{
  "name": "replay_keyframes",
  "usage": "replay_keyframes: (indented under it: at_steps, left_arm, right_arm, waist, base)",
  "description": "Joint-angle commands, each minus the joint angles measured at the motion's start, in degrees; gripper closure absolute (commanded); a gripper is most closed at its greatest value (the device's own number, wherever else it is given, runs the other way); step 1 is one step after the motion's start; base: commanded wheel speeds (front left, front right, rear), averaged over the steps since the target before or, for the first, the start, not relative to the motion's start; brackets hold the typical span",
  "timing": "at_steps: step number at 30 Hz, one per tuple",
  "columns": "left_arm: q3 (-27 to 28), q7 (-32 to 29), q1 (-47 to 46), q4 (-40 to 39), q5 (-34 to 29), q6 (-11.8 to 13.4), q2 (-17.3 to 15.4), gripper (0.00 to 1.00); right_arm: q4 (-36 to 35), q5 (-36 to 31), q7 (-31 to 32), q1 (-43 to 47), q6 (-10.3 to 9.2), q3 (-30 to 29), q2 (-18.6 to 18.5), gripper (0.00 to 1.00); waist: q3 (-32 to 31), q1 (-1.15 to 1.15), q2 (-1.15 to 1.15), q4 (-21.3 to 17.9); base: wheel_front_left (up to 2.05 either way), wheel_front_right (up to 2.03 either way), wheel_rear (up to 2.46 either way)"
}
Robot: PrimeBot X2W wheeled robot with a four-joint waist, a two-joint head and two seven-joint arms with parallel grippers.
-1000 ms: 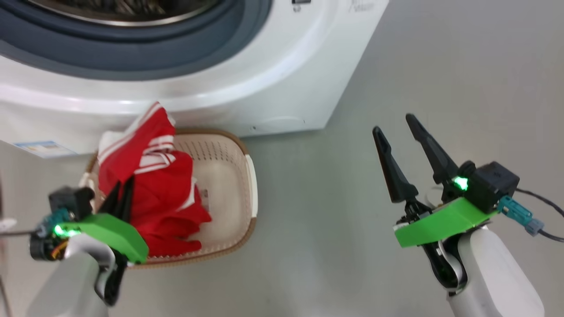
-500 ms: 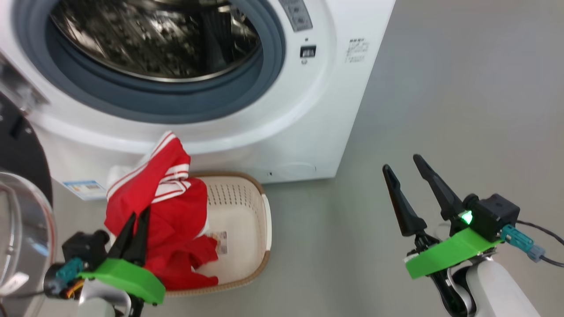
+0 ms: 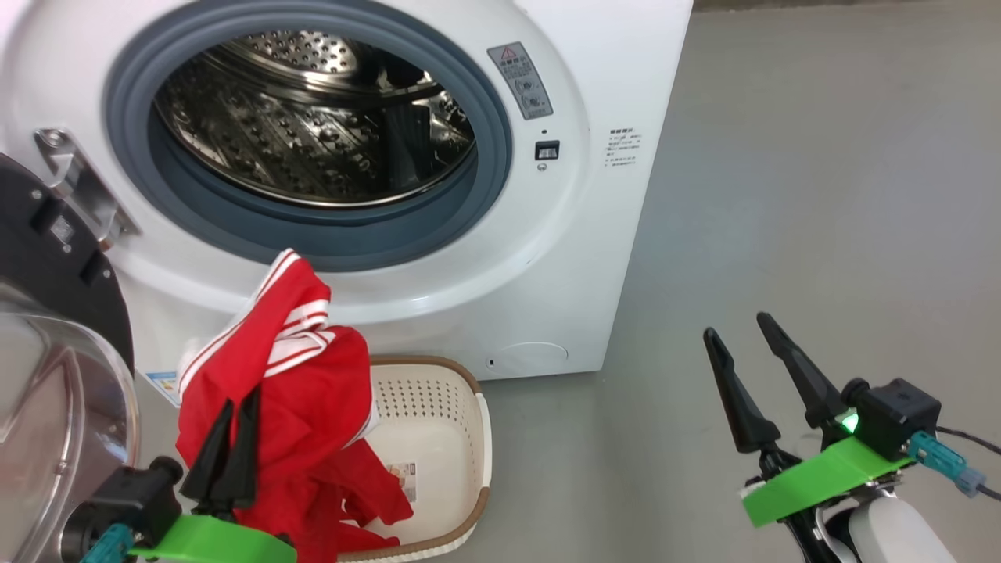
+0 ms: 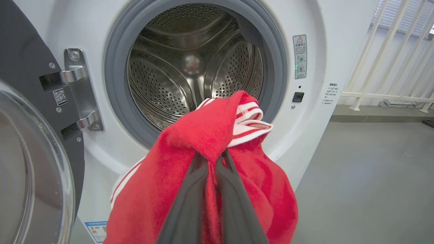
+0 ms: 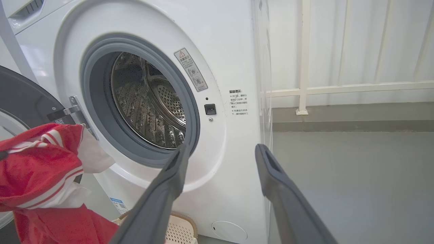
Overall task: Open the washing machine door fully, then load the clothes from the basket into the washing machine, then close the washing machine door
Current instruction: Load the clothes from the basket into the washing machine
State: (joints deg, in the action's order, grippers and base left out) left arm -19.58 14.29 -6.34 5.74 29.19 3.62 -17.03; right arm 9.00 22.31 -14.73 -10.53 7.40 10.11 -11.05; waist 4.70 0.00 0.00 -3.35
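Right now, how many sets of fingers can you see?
2: the left fingers, lower left, shut on the red clothes; the right fingers, lower right, open and empty.

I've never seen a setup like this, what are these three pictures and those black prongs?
It is a two-armed robot doing laundry. One picture looks down from its head; the other two come from cameras on its wrists, looking along each arm's fingers, those black prongs. The left gripper is shut on the red clothes, partly lifted from the basket on the floor. The right gripper is open, holding nothing. The washing machine door hangs open beside the washing machine.
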Motion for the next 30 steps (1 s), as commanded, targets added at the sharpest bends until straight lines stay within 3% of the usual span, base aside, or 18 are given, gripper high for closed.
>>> replay_keyframes:
  at_steps: [1,10,30]
  left_arm:
    - [2.9,0.7,-0.4,-3.1,-1.3,0.9,-1.4,1.0]
    - [4.1,0.7,1.9,-6.3,-2.2,1.4,-0.6,1.0]
    - [5.1,0.7,0.4,-5.4,-3.4,-0.6,0.6,1.0]
  right_arm:
    - [-1.4,0.5,-0.3,0.6,0.09,0.4,-0.7,0.0]
    - [-1.9,0.3,-0.3,1.6,0.09,-1.2,-1.7,0.0]
    - [-1.6,0.2,-0.3,1.3,0.09,-0.4,-2.3,0.0]
  waist:
    - [-0.7,0.0,0.0,0.3]
    - [-1.5,0.0,0.0,0.6]
    - [-1.2,0.0,0.0,0.1]
  base:
    - [0.0,0.0,0.0]
    - [0.0,0.0,0.0]
    - [0.0,0.0,0.0]
